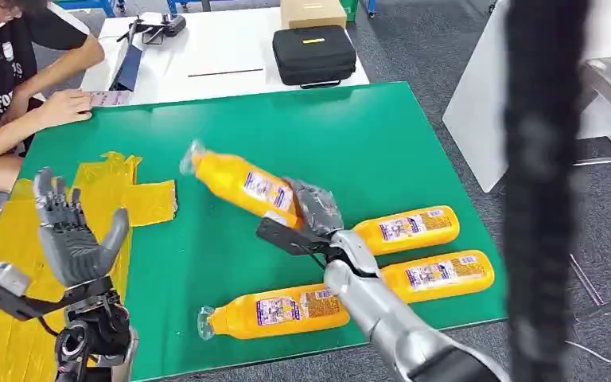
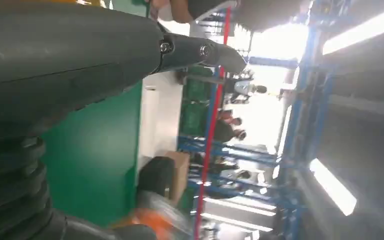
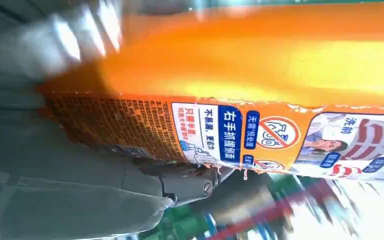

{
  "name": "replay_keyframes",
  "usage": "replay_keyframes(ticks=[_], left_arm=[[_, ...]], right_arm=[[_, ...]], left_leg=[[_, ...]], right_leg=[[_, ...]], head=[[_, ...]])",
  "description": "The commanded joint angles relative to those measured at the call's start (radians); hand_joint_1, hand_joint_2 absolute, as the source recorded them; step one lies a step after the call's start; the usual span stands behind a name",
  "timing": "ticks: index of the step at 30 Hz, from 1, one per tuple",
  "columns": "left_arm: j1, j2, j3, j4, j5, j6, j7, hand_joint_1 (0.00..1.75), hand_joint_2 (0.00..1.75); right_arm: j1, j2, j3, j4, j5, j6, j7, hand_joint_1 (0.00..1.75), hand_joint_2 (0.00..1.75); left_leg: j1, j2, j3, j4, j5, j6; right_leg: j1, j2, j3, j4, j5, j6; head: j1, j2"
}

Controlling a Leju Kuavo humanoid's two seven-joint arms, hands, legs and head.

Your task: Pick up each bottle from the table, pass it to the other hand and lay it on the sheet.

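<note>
My right hand (image 1: 312, 213) grips an orange bottle (image 1: 239, 182) by its lower end and holds it tilted above the green table (image 1: 350, 127), its clear cap toward the far left. The right wrist view shows that bottle's body (image 3: 260, 60) and label close up against the hand (image 3: 80, 165). Three more orange bottles lie on the table: one at the front (image 1: 278, 310) and two at the right (image 1: 407, 228) (image 1: 437, 274). A crumpled yellow sheet (image 1: 139, 199) covers the table's left side. Above it my left hand (image 1: 71, 235) is raised, fingers spread and holding nothing (image 2: 70, 55).
A person (image 1: 12, 72) sits at the far left with a hand resting at the table's edge. Behind the green table stands a white table (image 1: 223, 48) with a black case (image 1: 313, 54) and a cardboard box (image 1: 312, 12). A dark vertical bar (image 1: 542, 191) blocks the right side.
</note>
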Motion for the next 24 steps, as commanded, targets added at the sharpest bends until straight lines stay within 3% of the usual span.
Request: replay_keyframes(ticks=[1,2,11,12,16,24], left_arm=[[-0.088,0.072,-0.163,0.049,-0.178,-0.001,0.128,0.0,1.75],[-0.117,0.083,-0.192,0.073,-0.202,-0.024,0.167,0.0,1.75],[-0.128,0.082,-0.195,0.088,-0.203,-0.026,0.171,0.0,1.75],[-0.128,0.082,-0.195,0.088,-0.203,-0.026,0.171,0.0,1.75],[-0.22,0.095,-0.268,0.149,-0.183,-0.101,0.22,0.0,1.75],[-0.288,0.101,-0.361,0.167,-0.071,-0.145,0.281,0.0,1.75]], right_arm=[[0.22,0.004,-0.123,-0.446,-0.277,0.011,-0.209,1.75,1.75],[0.228,0.005,-0.116,-0.46,-0.335,0.035,-0.261,1.75,1.75],[0.221,0.007,-0.113,-0.449,-0.342,0.034,-0.264,1.75,1.75],[0.221,0.007,-0.113,-0.449,-0.342,0.034,-0.264,1.75,1.75],[0.225,0.005,-0.099,-0.459,-0.481,0.115,-0.35,1.75,1.75],[0.185,0.011,-0.026,-0.396,-0.492,0.184,-0.356,1.75,1.75]], left_leg=[[0.001,-0.002,0.002,0.001,-0.002,-0.003],[0.0,-0.003,0.0,0.0,-0.001,-0.002],[0.0,0.001,0.001,0.0,-0.001,-0.002],[0.002,0.002,0.007,0.002,-0.005,-0.006],[0.001,0.0,0.004,0.001,-0.003,-0.004],[0.001,0.002,0.003,0.001,-0.002,-0.003]], right_leg=[[0.001,-0.004,0.003,0.001,-0.003,-0.001],[0.0,-0.004,0.001,0.0,-0.001,0.0],[0.0,-0.001,0.001,0.0,-0.001,0.0],[0.002,-0.002,0.007,0.001,-0.004,-0.001],[0.001,-0.003,0.004,0.0,-0.003,-0.001],[0.001,-0.001,0.003,0.0,-0.002,0.0]], head=[[0.0,0.0],[0.0,0.0],[0.0,0.0],[0.0,0.0],[0.0,0.0],[0.0,0.0]])
